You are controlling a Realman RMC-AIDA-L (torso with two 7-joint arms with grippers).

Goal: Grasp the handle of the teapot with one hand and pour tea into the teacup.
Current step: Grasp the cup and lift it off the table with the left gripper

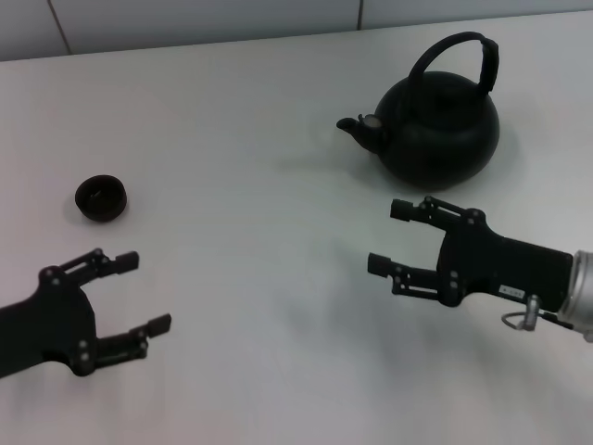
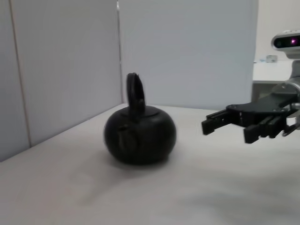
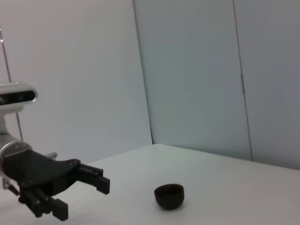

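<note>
**Where everything sits on the table**

On the table (image 1: 259,306) we see the teapot (image 1: 435,130) at the far right, its spout turned toward our left and its handle (image 1: 459,56) arching over the top. The teacup (image 1: 101,198) stands well apart from it, on the left side and a little nearer to us. Our right claw (image 1: 394,236) hovers just in front of the teapot. Our left claw (image 1: 139,292) sits near the front edge, in front of the teacup.

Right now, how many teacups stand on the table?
1. The teacup stands alone on the table's left part, beyond the left gripper, far from the teapot. Nothing seems hidden.
</note>
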